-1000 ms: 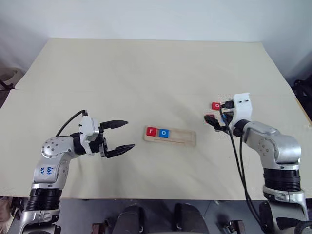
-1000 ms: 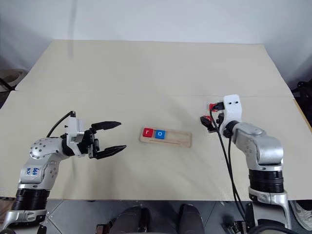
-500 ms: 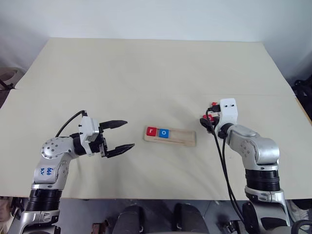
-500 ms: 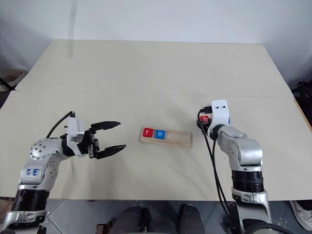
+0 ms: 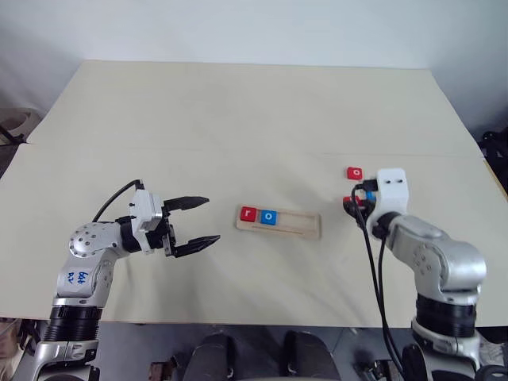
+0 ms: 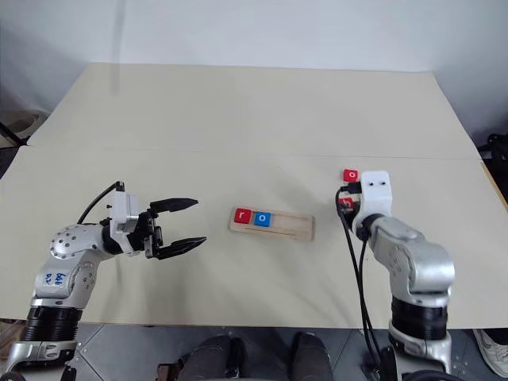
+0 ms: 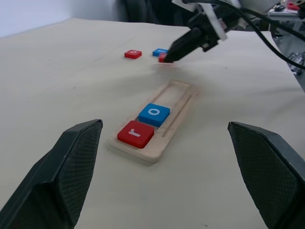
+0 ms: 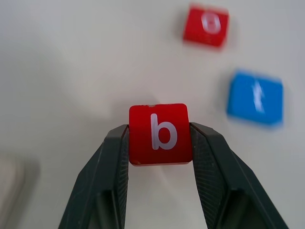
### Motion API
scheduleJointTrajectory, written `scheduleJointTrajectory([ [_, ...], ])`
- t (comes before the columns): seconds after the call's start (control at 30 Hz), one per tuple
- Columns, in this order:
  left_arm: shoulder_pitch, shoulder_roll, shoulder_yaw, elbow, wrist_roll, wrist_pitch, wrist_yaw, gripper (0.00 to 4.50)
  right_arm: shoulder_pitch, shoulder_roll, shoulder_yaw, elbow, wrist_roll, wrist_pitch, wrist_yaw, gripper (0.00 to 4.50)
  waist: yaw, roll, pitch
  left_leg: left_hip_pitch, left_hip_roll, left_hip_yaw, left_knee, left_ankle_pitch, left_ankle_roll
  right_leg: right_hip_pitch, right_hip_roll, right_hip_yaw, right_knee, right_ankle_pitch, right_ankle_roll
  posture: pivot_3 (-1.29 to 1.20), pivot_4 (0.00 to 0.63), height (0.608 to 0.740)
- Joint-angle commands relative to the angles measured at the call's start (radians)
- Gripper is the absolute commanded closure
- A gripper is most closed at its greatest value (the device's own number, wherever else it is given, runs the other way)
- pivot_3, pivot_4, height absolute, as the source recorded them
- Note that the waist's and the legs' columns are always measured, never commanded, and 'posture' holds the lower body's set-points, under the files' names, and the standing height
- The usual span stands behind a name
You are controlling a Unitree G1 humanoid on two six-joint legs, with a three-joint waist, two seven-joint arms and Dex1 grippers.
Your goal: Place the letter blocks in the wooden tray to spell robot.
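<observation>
Right fingers (image 8: 114,157) pinch one red b block (image 8: 159,134); two blocks in the wooden tray (image 5: 278,221).

Right hand (image 8: 159,138) now clamped on red b block (image 8: 159,133), drawn back from the others.

A wide table (image 5: 238,111) with a pale cream top spreads across the room, a thin seam (image 5: 198,152) running across it from side to side. Behind it stands a plain white wall (image 5: 254,28). The light is soft and even. Past the near edge lies a grey floor (image 6: 262,333). Dark clutter (image 5: 492,143) sits beyond the table's right side.
</observation>
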Motion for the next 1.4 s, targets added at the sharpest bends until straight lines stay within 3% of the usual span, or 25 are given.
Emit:
scheduleJointTrajectory([
  [0.03, -0.026, -0.006, -0.006, 0.015, -0.019, -0.008, -0.029, 0.0, 0.05, 0.046, -0.055, -0.175, 0.02, 0.104, -0.018, 3.04, 0.0, 0.0, 0.0, 0.0, 0.0, 0.0, 0.0, 0.0, 0.0, 0.0, 0.0, 0.0, 0.0, 0.0, 0.0, 0.0, 0.15, 0.74],
  [0.23, -0.054, -0.017, -0.016, 0.055, -0.004, -0.027, -0.047, 0.0, 0.089, 0.122, -0.063, -0.254, -0.003, 0.154, -0.042, 3.04, -0.003, 0.0, 0.0, 0.0, 0.0, 0.0, 0.0, 0.0, 0.0, -0.001, 0.001, 0.0, 0.0, 0.0, 0.0, 0.0, 0.15, 0.74],
  [0.33, -0.059, -0.018, -0.019, 0.06, -0.004, -0.032, -0.051, 0.0, 0.082, 0.109, -0.07, -0.247, 0.008, 0.153, -0.017, 2.0, -0.003, 0.0, 0.0, 0.0, 0.0, 0.0, 0.0, 0.0, 0.0, -0.001, 0.001, 0.001, 0.0, 0.0, 0.0, 0.0, 0.15, 0.74],
  [0.53, -0.054, -0.01, -0.012, 0.052, -0.007, -0.032, -0.052, 0.0, 0.066, -0.134, -0.074, -0.145, 0.09, 0.106, 0.192, 0.03, -0.001, 0.0, 0.0, 0.0, 0.0, 0.0, 0.0, 0.0, 0.0, 0.0, 0.0, 0.001, -0.001, 0.0, 0.0, 0.0, 0.15, 0.74],
  [0.67, -0.038, -0.001, -0.002, 0.036, -0.008, -0.031, -0.046, 0.0, 0.097, -0.42, 0.01, 0.018, 0.087, -0.208, 0.51, 0.03, -0.002, 0.002, 0.001, 0.0, -0.001, 0.001, -0.001, 0.0, 0.0, 0.0, 0.0, 0.001, -0.003, 0.0, 0.0, 0.0, 0.15, 0.74],
  [0.8, -0.02, 0.003, 0.004, 0.007, -0.014, -0.027, -0.038, 0.0, 0.147, -0.576, 0.117, 0.175, 0.047, -0.633, 0.861, 0.03, -0.002, 0.001, 0.001, 0.001, 0.0, 0.0, -0.002, 0.0, 0.0, 0.002, 0.001, -0.001, -0.006, 0.0, 0.0, 0.0, 0.15, 0.74],
  [0.93, 0.001, 0.007, 0.008, -0.037, -0.041, -0.018, -0.058, 0.0, 0.101, -0.615, 0.202, 0.419, -0.032, -1.006, 1.086, 0.03, -0.002, 0.001, 0.001, 0.001, 0.0, 0.001, -0.001, 0.0, 0.0, 0.002, 0.001, 0.0, -0.006, 0.001, 0.001, 0.0, 0.15, 0.74],
  [1.07, 0.002, 0.012, -0.005, -0.065, -0.045, -0.022, -0.08, 0.0, -0.032, -0.585, 0.287, 0.684, -0.113, -1.258, 1.196, 0.03, -0.002, 0.001, 0.001, 0.001, 0.0, 0.001, 0.001, 0.0, 0.001, 0.003, 0.001, 0.0, -0.006, 0.001, 0.002, 0.0, 0.15, 0.74],
  [1.4, 0.011, 0.012, -0.024, -0.108, -0.045, -0.014, -0.093, 0.0, -0.25, -0.513, 0.388, 1.056, -0.21, -1.446, 1.314, 0.03, -0.001, 0.001, 0.001, 0.001, 0.0, 0.0, 0.001, 0.0, 0.001, 0.004, 0.001, -0.001, -0.006, 0.001, 0.002, 0.0, 0.15, 0.74],
])
